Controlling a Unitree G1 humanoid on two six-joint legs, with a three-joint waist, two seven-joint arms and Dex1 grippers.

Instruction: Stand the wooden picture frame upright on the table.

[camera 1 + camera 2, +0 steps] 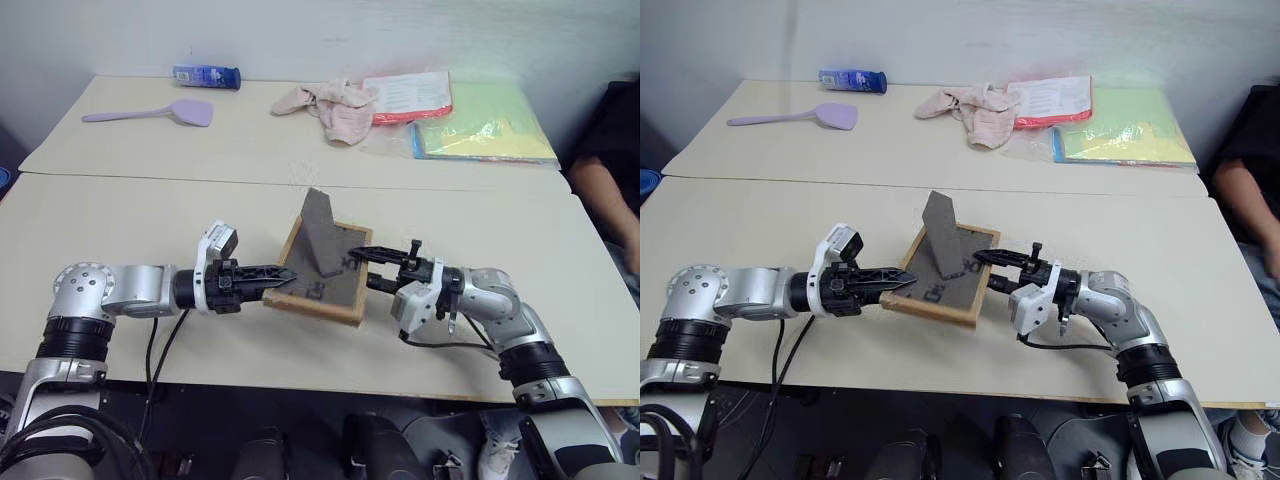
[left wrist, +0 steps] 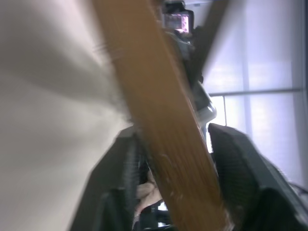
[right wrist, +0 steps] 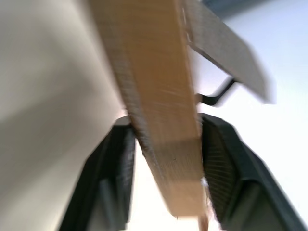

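The wooden picture frame (image 1: 335, 275) is held tilted above the table (image 1: 150, 230), its dark backing toward me and its easel stand (image 1: 322, 235) sticking up. My left gripper (image 1: 285, 280) is at the frame's left edge. In the left wrist view the wood rail (image 2: 163, 120) runs between the fingers with a thin gap on one side, so this gripper is open. My right gripper (image 1: 362, 267) is at the frame's right edge. In the right wrist view its fingers (image 3: 219, 163) press on the wood rail (image 3: 159, 106). The picture side is hidden.
On the far table lie a purple spatula (image 1: 150, 113), a blue bottle (image 1: 206, 76), a pink cloth (image 1: 330, 105), a red-edged booklet (image 1: 410, 95) and green and yellow folders (image 1: 490, 125). A person's arm (image 1: 605, 190) rests at the right edge.
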